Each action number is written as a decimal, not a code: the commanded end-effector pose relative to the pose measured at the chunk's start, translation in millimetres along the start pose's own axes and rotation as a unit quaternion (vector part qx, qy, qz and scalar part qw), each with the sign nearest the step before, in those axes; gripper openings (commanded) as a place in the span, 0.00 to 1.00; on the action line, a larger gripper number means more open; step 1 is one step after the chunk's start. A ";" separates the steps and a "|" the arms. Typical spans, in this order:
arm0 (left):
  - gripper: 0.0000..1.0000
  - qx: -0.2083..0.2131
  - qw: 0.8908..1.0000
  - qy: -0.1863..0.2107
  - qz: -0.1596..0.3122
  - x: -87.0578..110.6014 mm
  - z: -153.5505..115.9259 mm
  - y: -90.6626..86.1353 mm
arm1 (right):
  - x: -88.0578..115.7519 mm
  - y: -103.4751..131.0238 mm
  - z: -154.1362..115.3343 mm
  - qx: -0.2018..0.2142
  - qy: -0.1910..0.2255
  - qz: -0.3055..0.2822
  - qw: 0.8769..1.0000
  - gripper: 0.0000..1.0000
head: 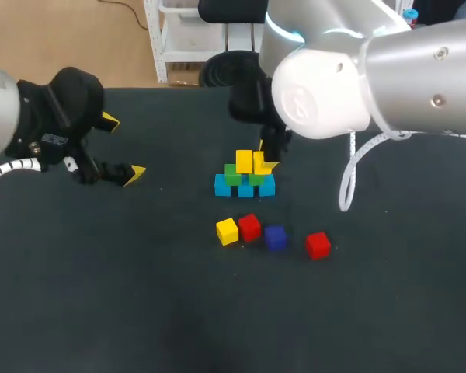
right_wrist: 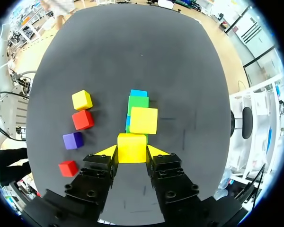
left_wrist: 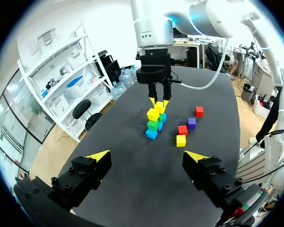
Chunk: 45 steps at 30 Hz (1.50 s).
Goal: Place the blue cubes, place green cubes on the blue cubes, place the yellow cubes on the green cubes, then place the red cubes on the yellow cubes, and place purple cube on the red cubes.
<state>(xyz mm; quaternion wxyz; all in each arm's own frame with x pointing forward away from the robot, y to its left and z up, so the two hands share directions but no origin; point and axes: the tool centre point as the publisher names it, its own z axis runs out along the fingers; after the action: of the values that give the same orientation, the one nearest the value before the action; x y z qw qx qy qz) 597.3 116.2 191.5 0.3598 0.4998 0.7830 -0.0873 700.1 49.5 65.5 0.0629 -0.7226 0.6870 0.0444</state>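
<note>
A small pile stands mid-table: blue cubes [head: 245,188] at the base, green cubes [head: 233,176] on them, and one yellow cube [head: 244,161] on top. My right gripper [head: 269,158] hangs over the pile's right side, shut on a second yellow cube [right_wrist: 132,147] that sits beside the first yellow cube [right_wrist: 143,120], at or just above the greens. A loose yellow cube [head: 227,231], a red cube [head: 249,227], a purple cube [head: 276,237] and another red cube [head: 318,245] lie in front. My left gripper [head: 121,148] stands open and empty at the far left.
The black table [head: 140,295] has bare room at the front and left. In the left wrist view the pile [left_wrist: 154,124] and the right gripper [left_wrist: 159,100] lie well ahead of my left gripper [left_wrist: 147,156].
</note>
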 end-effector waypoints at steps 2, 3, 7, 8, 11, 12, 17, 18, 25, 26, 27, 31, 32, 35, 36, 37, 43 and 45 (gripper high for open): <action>1.00 0.001 1.000 -0.002 0.001 1.1 0.1 0.9 | -0.5 -2.4 1.2 0.000 0.000 0.000 1.000 0.00; 1.00 0.001 1.000 -0.002 0.001 1.1 0.1 0.9 | -0.4 -2.7 1.3 0.000 0.000 0.001 1.000 0.00; 1.00 0.001 1.000 -0.002 0.001 1.1 0.1 0.9 | 0.5 -3.6 1.5 -0.001 0.000 0.001 1.000 0.00; 1.00 0.001 1.000 -0.002 0.001 1.1 0.1 0.9 | 0.8 -3.9 1.6 0.000 0.001 0.002 1.000 0.00; 1.00 0.001 1.000 -0.002 0.001 1.1 0.1 0.9 | 1.5 -5.0 1.8 -0.001 0.001 0.003 1.000 0.00; 1.00 0.001 1.000 -0.002 0.001 1.1 0.1 0.9 | 1.7 -5.7 2.2 -0.001 0.001 0.003 1.000 0.00; 1.00 0.001 1.000 -0.002 0.001 1.1 0.1 0.9 | 1.5 -8.7 3.2 -0.002 0.002 0.006 1.000 0.00; 1.00 0.001 1.000 -0.002 0.001 1.1 0.1 0.9 | 1.2 -9.3 3.2 -0.002 0.002 0.006 1.000 0.00; 1.00 0.001 1.000 -0.002 0.001 1.1 0.1 0.9 | -0.1 -13.2 2.0 -0.011 0.001 0.010 1.000 0.00; 1.00 0.001 1.000 -0.002 0.001 1.1 0.1 0.9 | -0.2 -13.5 1.9 -0.012 0.001 0.010 1.000 0.00; 1.00 0.001 1.000 -0.002 0.001 1.1 0.1 0.9 | -0.2 -13.7 1.9 -0.012 0.000 0.010 1.000 0.00; 1.00 0.001 1.000 -0.002 0.001 1.1 0.1 0.9 | -0.3 -15.0 2.3 -0.014 0.000 0.011 1.000 0.00; 1.00 0.001 1.000 -0.002 0.001 1.1 0.1 0.9 | -0.5 -15.4 2.7 -0.014 0.000 0.011 1.000 0.00; 1.00 0.001 1.000 -0.002 0.001 1.1 0.1 0.9 | -1.2 -16.3 3.5 -0.014 0.001 0.011 1.000 0.00; 1.00 0.001 1.000 -0.002 0.001 1.1 0.1 0.9 | -1.4 -16.6 3.9 -0.014 0.001 0.011 1.000 0.00; 1.00 0.001 1.000 -0.002 0.001 1.1 0.1 0.9 | -1.5 -16.7 4.2 -0.014 0.001 0.011 1.000 0.00; 1.00 0.001 1.000 -0.002 0.001 1.1 0.1 0.9 | -1.6 -16.9 5.9 -0.015 0.003 0.010 1.000 0.00; 1.00 0.001 1.000 -0.002 0.001 1.1 0.1 0.9 | -1.6 -16.9 6.0 -0.016 0.003 0.010 1.000 0.00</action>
<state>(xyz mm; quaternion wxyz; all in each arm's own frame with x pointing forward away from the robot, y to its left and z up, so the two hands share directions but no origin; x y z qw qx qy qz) 597.3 116.2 191.5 0.3598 0.4998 0.7830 -0.0873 715.3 52.2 60.4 0.0508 -0.7164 0.6939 0.0521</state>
